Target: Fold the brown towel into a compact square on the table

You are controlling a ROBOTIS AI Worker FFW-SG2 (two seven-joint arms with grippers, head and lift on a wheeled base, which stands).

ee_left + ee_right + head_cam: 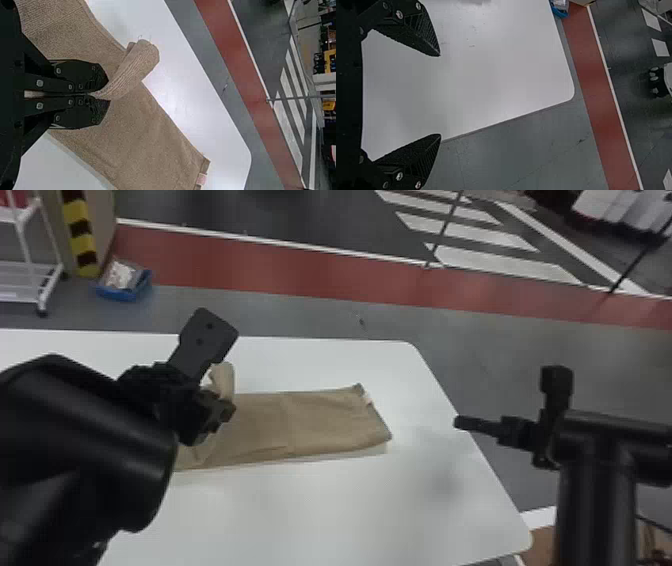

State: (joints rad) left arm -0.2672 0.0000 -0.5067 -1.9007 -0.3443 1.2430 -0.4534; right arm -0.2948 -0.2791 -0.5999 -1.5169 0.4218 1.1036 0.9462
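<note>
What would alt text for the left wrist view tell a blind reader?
The robot's black left tool pinches a raised flap of brown towel above the rest, which lies on a white table; grey and red floor shows beyond.

Soft light lays a pale sheen and faint, blurry shadows across the table (pixel 310 510).

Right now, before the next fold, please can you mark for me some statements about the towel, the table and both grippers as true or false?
1. The left gripper is shut on a piece of the brown towel. True.
2. The right gripper also holds the towel. False: it is open, with nothing in it.
3. The table is white. True.
4. The towel is already a compact square. False: it lies as a long strip, one piece raised.
5. A small pinkish tag is on the towel. True.
</note>
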